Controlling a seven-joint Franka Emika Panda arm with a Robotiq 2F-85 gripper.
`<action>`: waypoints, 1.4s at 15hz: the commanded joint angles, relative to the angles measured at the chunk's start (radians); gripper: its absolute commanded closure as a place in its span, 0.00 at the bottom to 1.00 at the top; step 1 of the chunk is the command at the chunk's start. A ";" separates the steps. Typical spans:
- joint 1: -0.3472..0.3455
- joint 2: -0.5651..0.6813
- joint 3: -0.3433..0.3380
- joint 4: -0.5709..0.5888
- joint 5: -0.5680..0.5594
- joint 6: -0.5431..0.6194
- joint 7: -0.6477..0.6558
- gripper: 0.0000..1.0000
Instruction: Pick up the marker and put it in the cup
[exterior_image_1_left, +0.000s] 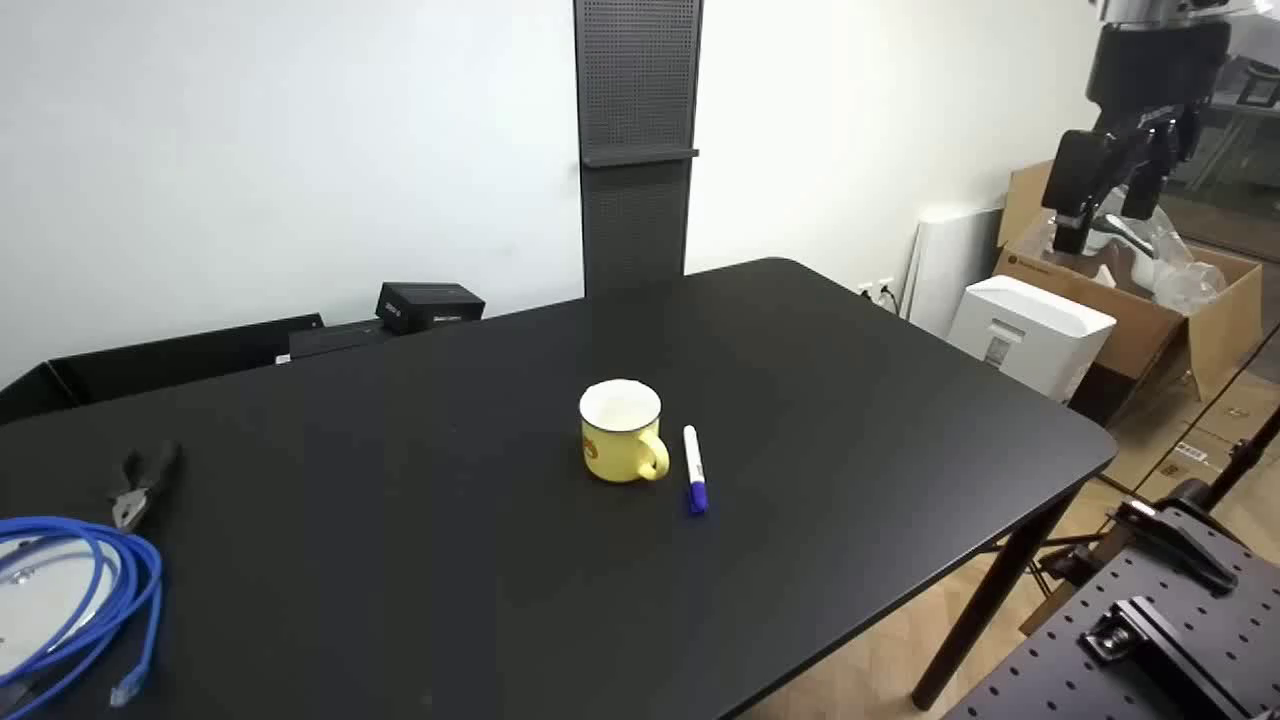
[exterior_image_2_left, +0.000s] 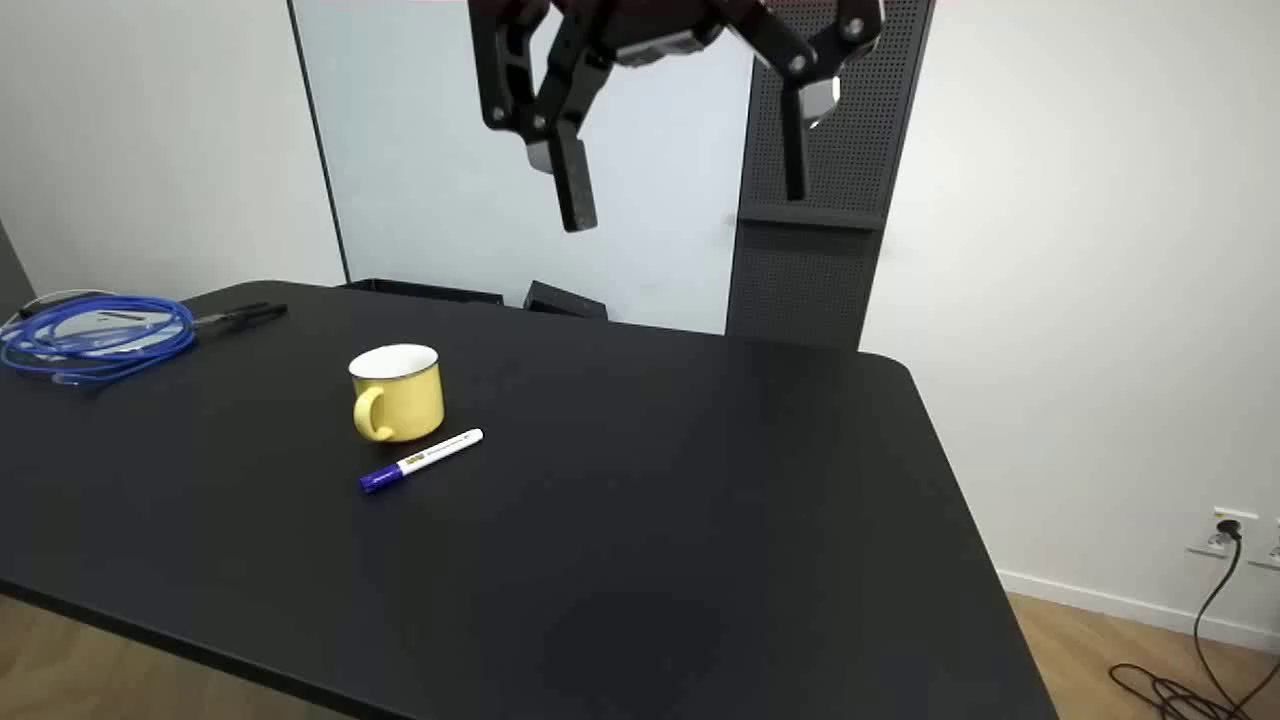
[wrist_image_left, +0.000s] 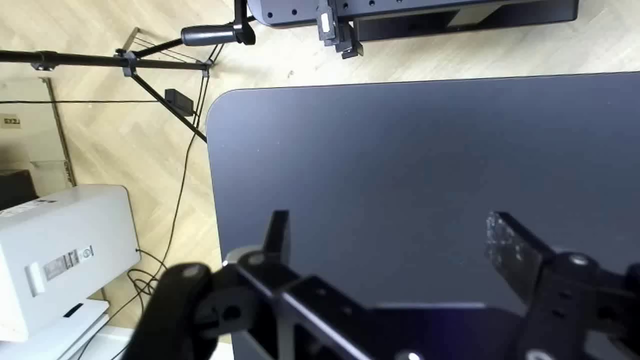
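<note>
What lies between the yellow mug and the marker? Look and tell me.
Only a narrow strip of bare tabletop: it shows in both exterior views, with the mug and the marker not touching.

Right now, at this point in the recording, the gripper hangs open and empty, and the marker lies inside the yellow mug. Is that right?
Not quite: the marker isn't inside the yellow mug; it lies beside it on the black table, as both exterior views show. The rest stands: the gripper hangs open and empty.
</note>
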 joint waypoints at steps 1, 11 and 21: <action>0.009 -0.001 -0.008 0.002 -0.004 -0.004 0.004 0.00; 0.009 -0.001 -0.008 0.002 -0.004 -0.004 0.004 0.00; 0.206 0.143 0.071 -0.102 0.138 0.213 -0.012 0.00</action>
